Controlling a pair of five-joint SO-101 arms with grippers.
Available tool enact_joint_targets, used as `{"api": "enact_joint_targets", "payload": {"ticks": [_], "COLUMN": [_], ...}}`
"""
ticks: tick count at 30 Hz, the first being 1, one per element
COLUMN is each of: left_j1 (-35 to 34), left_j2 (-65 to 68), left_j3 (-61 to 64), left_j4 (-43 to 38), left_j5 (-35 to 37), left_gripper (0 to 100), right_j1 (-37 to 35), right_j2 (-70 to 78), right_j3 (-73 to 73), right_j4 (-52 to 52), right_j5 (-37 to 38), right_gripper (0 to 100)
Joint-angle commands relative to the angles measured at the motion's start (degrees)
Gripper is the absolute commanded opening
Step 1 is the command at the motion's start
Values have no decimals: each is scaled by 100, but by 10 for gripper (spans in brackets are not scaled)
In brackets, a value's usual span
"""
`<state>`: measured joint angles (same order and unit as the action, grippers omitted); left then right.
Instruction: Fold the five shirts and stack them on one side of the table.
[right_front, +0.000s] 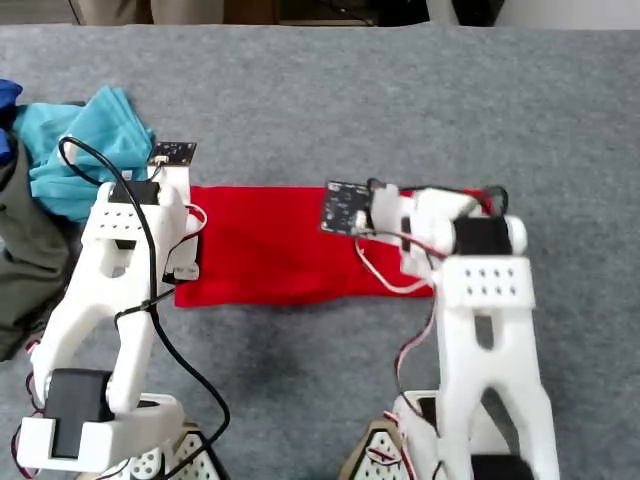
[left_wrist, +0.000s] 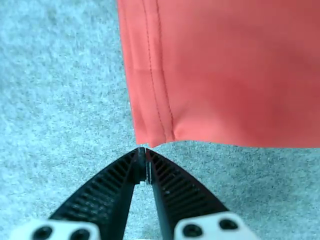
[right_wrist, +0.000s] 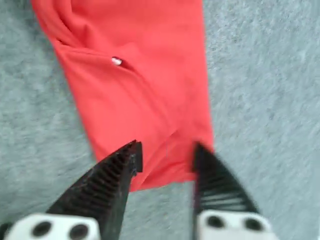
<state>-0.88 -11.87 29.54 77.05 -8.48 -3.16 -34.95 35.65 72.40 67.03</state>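
From above, the red shirt (right_front: 270, 245) lies on the grey surface (right_front: 400, 100) as a long, already narrowed strip. The left arm (right_front: 125, 235) stands over one end and the right arm (right_front: 470, 250) over the other. A loose pile of other shirts (right_front: 70, 170), teal, blue and dark, sits well off at the left edge. The step in hand looks like taking hold of the strip's two near corners for the next fold. At the left wrist, the left fingers (left_wrist: 115, 185) are pressed together with nothing between them, their tips just at the stitched hem corner of the shirt and resting on bare surface. To grip well they would have to part first, then slide forward so that one finger goes under every layer of the hem. Pinching only the top layer would let the fold fall open on lifting. At the right wrist, the right fingers (right_wrist: 110, 180) stand apart with the shirt's end edge between them, the collar with its small white tag farther along. This pair looks well placed: it needs only to come down low enough to catch all the layers and then close squarely, not on the very edge. Both ends should then rise together and level, keeping the strip lightly taut so it neither sags in the middle nor drags askew across the surface.
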Motion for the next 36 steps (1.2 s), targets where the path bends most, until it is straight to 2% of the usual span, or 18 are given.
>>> {"api": "enact_joint_targets", "payload": {"ticks": [1, 7, 10, 15, 19, 27, 36], "left_j1": [-290, -686, -651, -378, -255, -290, -308], "left_j2": [-171, 277, 532, 1103, 1675, 2862, 3380], "left_j3": [-237, -949, -1477, -2189, -2488, -3086, -3481], "left_j4": [123, 545, 826, 1204, 1213, 501, 404], "left_j5": [123, 607, 809, 1064, 1240, 1248, 1020], "left_gripper": [23, 166, 191, 228, 242, 239, 216], "right_j1": [497, 1235, 1305, 1429, 1429, 1446, 1446], "right_j2": [-479, -268, 101, 514, 813, 1473, 1499], "right_j3": [286, 382, 462, 259, 347, 338, 347], "right_j4": [44, -387, -976, -1749, -2532, -3174, -3182], "right_j5": [-158, -923, -1521, -2963, -3543, -3745, -3710], "right_gripper": [24, 27, 27, 27, 27, 27, 27]}}
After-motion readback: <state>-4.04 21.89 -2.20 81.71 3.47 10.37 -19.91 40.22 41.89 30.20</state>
